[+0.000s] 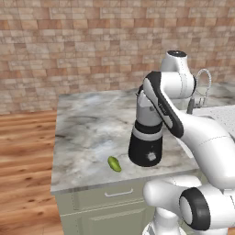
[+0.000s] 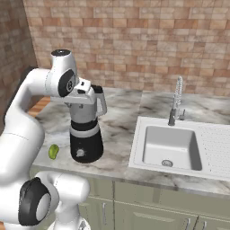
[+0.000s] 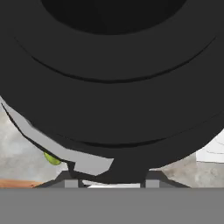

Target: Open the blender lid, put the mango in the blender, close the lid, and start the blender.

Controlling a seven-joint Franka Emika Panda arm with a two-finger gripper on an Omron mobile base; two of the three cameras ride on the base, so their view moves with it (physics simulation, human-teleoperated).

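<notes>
Directly over the blender lid (image 3: 113, 83), the hand (image 3: 109, 183) sits so close that I cannot tell whether its fingers hold it; the blender (image 1: 146, 137) stands on the worktop (image 1: 87, 133), the mango (image 1: 114, 164) just beside its base.

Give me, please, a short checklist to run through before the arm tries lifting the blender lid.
1. Blender stands upright on the counter: ok.
2. Blender lid sits right in front of the hand camera, so the hand is at the jar top: ok.
3. Gripper closed on the lid: cannot tell; the fingertips are hidden.
4. Mango lies on the counter beside the base, apart from it and clear of the lift: ok.
5. Sink is well off to the side: ok.
</notes>
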